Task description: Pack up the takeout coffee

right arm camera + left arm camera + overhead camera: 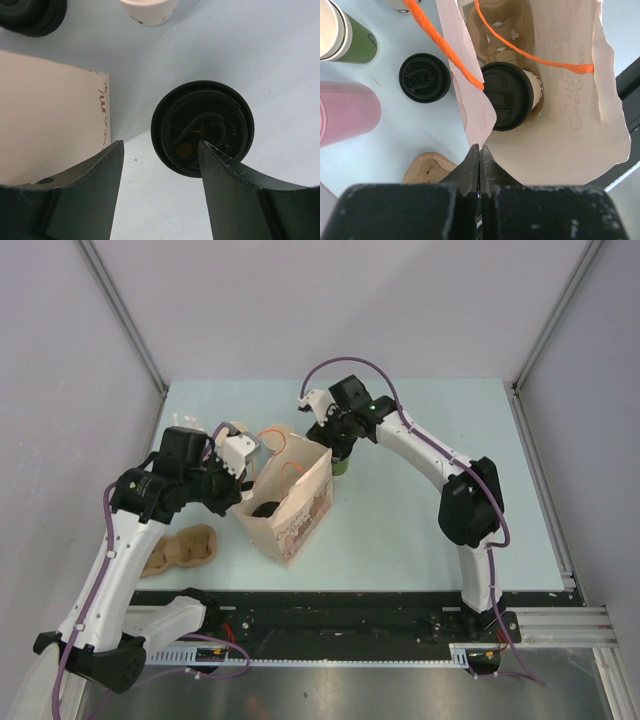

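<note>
Two pincers, two diff states. The left pincer (479, 154) is clenched tight on the rim of the bag (560, 130). Its fingers are pressed flat together w/ the paper edge running in btwn the tips. The bag mouth gapes open just fwd & right of them.

Down inside, straight ahead of those tips, the printed cup (507, 97) stands upright w/ its black top on. It's seated in a brown cardboard tray (495, 25) at the bag's bottom. Orange handles (440, 42) hang across the mouth.

Fwd-left of the left pincer, outside the bag on the table (420, 530), a lone black lid (424, 77) lies flat. Can't tell if a cup's under it. Further left is a pink cup (345, 117), partly out of frame. Just below-left of the tips, a 2nd tray (427, 170) lies on the table.

The right pincer (160, 145) is released, fingers spread wide & pointing down over the green cup (341, 466). That cup stands on the table right beside the bag's far corner, not in the bag. Its lid (197, 112) is on & sits off-centre in the gap. One finger overlaps the lid's edge in the wrist view. The other is well clear, w/ bare table btwn. Can't tell if the near finger touches it. The bag's side wall sits just beyond the clear finger.
</note>
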`<state>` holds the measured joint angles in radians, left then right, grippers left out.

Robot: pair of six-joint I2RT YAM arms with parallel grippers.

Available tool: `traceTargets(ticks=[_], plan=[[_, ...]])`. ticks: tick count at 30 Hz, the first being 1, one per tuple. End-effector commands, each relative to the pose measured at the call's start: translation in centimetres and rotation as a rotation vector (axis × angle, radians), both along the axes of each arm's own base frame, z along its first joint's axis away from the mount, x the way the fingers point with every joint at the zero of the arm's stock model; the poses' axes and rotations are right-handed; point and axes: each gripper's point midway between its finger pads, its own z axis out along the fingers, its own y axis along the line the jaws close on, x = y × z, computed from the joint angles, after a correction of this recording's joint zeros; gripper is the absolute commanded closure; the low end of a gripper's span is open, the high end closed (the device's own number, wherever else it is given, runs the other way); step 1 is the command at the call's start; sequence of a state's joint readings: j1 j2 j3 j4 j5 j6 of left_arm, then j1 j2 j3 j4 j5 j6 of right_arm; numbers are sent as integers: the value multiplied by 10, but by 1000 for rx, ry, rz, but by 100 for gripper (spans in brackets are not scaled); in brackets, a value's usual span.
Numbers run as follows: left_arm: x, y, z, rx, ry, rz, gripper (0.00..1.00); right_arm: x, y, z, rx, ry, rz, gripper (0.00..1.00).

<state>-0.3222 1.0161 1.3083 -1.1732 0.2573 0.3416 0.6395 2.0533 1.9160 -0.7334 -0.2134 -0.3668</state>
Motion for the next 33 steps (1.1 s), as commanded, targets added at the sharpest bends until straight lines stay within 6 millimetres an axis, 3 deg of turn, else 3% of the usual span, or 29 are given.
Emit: traceTargets(ticks=[1, 5, 7, 11, 15, 33], plan=[[-2, 1, 2, 4, 5, -12, 99, -3, -7, 57, 93, -103, 169, 33], [-2, 2, -2, 11, 15, -15, 100, -13, -21, 55, 66, -110, 339, 31], [-1, 2, -3, 14, 19, -14, 100, -17, -28, 42, 12, -99, 414, 31], [0, 3, -4, 22, 21, -10, 100, -22, -29, 32, -33, -129, 535, 32], [0, 5, -4, 34, 17, -10, 100, -23, -22, 35, -31, -196, 619, 32], [-3, 7, -4, 39, 15, -13, 100, 6, -10, 7, -132, -220, 667, 42]])
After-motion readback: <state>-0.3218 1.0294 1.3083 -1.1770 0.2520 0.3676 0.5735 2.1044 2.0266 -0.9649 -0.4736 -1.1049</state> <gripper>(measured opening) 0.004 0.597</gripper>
